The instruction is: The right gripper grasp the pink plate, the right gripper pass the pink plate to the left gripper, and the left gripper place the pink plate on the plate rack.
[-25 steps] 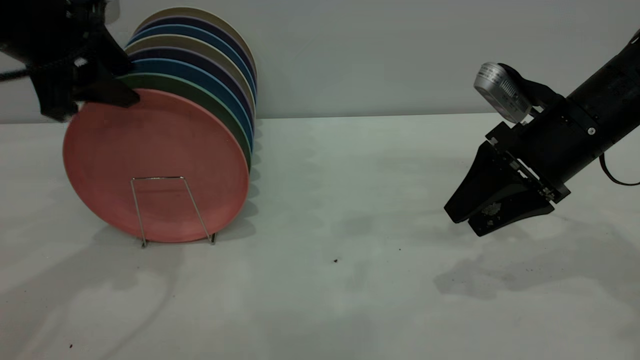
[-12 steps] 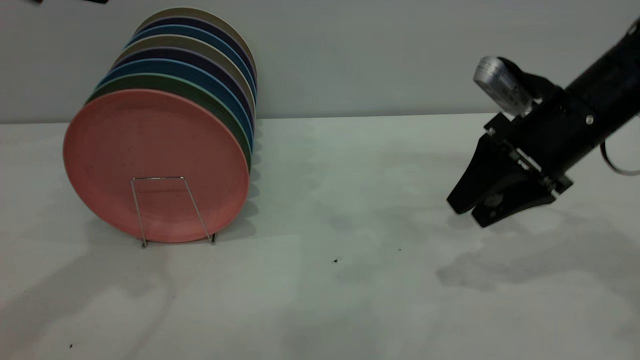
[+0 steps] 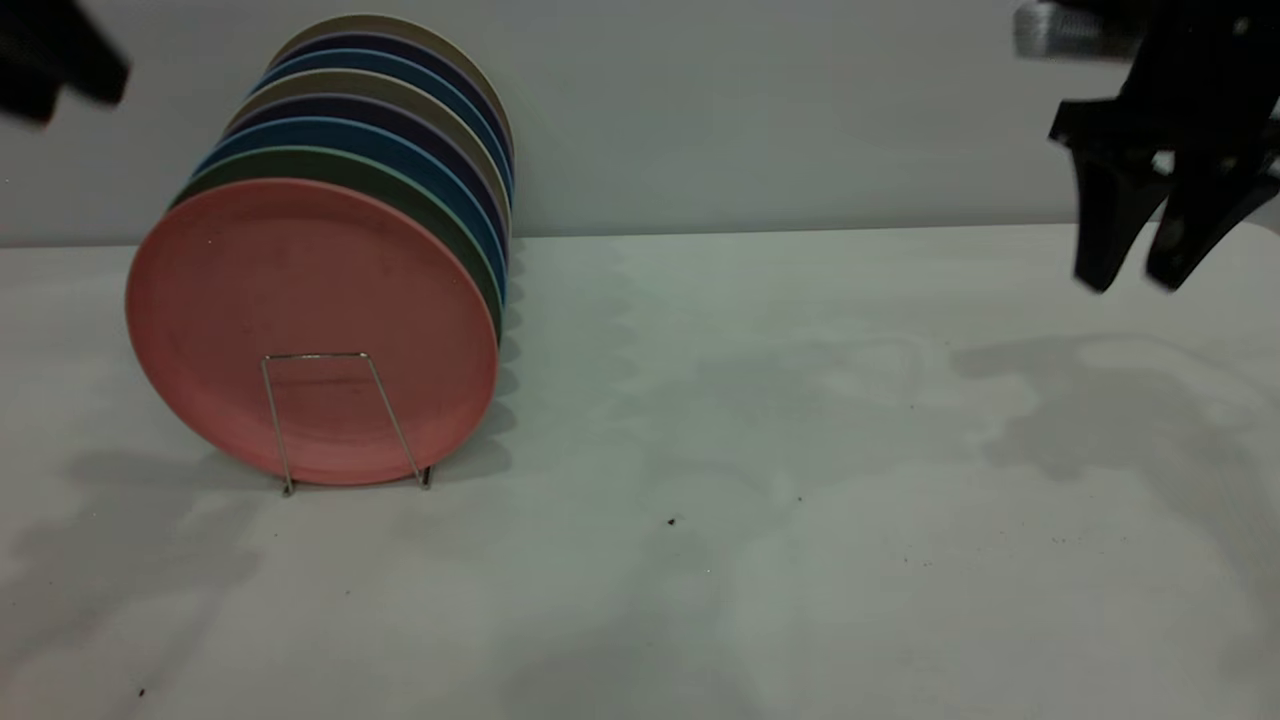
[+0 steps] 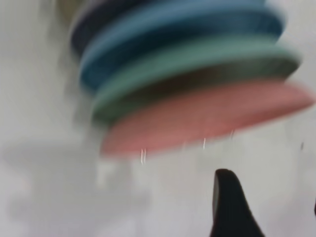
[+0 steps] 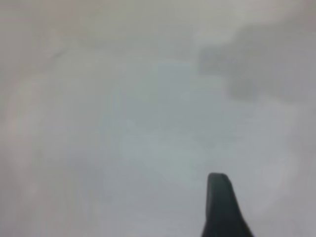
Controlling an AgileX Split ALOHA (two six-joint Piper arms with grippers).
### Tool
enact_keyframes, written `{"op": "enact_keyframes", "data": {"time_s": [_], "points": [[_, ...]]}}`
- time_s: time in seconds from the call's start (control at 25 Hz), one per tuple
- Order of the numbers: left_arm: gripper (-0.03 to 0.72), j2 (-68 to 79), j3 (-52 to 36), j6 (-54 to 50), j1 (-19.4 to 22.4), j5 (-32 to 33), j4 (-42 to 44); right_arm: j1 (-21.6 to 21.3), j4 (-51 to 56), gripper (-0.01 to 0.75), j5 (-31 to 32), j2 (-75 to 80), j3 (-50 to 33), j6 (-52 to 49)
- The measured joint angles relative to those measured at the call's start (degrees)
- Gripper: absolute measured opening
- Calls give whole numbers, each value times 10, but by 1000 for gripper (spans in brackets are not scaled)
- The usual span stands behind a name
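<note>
The pink plate (image 3: pixel 310 300) stands upright at the front of the row in the plate rack (image 3: pixel 340 420), behind its front wire loop. It also shows in the left wrist view (image 4: pixel 207 118), apart from the gripper. My left gripper (image 3: pixel 50 60) is a dark blur at the top left corner, above and left of the plates, holding nothing. In its wrist view the left gripper (image 4: pixel 269 207) has its jaws wide apart. My right gripper (image 3: pixel 1135 275) hangs high at the far right, fingers pointing down with a gap between them, empty. Its wrist view shows one finger (image 5: pixel 219 207) over bare table.
Behind the pink plate stand a teal-green plate (image 3: pixel 400 185) and several blue, purple and beige plates in the same rack. The white table (image 3: pixel 750 450) runs from the rack to the right arm, and a grey wall is behind it.
The left gripper let go of the pink plate's top rim and rose away to the top left. The right gripper lifted from near the table to high on the right, now pointing down.
</note>
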State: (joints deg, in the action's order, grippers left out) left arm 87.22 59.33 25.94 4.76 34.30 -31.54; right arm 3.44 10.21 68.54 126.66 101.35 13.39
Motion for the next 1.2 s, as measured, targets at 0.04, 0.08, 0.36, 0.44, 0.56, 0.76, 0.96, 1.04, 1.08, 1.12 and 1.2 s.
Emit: {"op": "enact_keyframes", "data": {"time_s": [0.04, 0.08, 0.36, 0.44, 0.56, 0.76, 0.96, 1.04, 1.08, 1.12, 1.2], "points": [[429, 0, 2, -37, 4, 20, 22, 0, -15, 483, 2, -4, 4, -12], [429, 0, 6, -69, 6, 47, 51, 0, -23, 483, 3, -8, 5, -18], [429, 0, 73, -182, 7, 197, 205, 0, -48, 483, 8, -61, 3, -28], [429, -2, 86, -196, 7, 226, 235, 0, -55, 483, 9, -94, -13, -29], [429, -10, 88, -210, 7, 250, 270, 0, -72, 483, 9, -146, -52, -32], [429, -42, 88, -214, 7, 291, 289, 0, -80, 483, 12, -261, -154, -41], [418, -113, 85, -214, 7, 311, 288, 0, -80, 483, 14, -393, -263, -44], [407, -153, 68, -214, 7, 312, 288, 0, -80, 483, 16, -446, -303, -44], [399, -177, 57, -214, 7, 313, 288, 0, -80, 483, 16, -474, -324, -44], [393, -200, 47, -214, 7, 314, 288, 0, -79, 483, 16, -497, -339, -45], [381, -242, 21, -214, 7, 316, 288, 0, -73, 483, 18, -557, -376, -45]]}}
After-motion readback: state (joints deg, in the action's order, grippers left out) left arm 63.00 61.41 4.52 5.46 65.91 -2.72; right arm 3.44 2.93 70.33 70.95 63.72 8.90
